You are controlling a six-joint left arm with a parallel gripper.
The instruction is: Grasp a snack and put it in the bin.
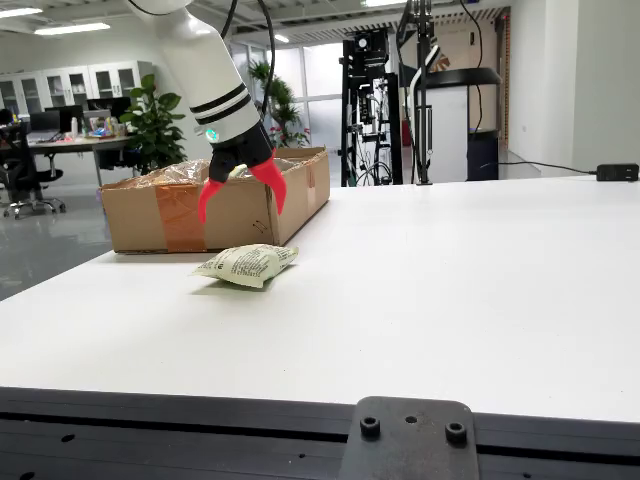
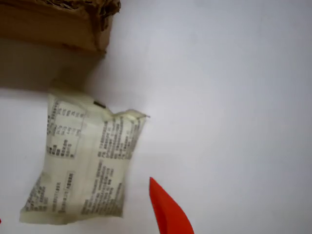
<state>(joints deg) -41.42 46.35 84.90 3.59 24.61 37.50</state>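
A pale green and white snack packet (image 1: 246,265) lies flat on the white table, just in front of the cardboard box bin (image 1: 240,208). My gripper (image 1: 242,198) has red fingers, hangs open and empty above the packet, in front of the box's front wall. In the view riding on the gripper, the packet (image 2: 83,163) shows printed text face up at the left, one red fingertip (image 2: 168,209) shows at the bottom beside it, and the box corner (image 2: 73,27) sits at the top left.
The white table (image 1: 450,290) stretches to the right and front. A black mounting plate (image 1: 405,440) sits on the dark front edge. Black equipment stands (image 1: 420,90) rise behind the table. An office area with desks and a plant (image 1: 155,125) lies at the far left.
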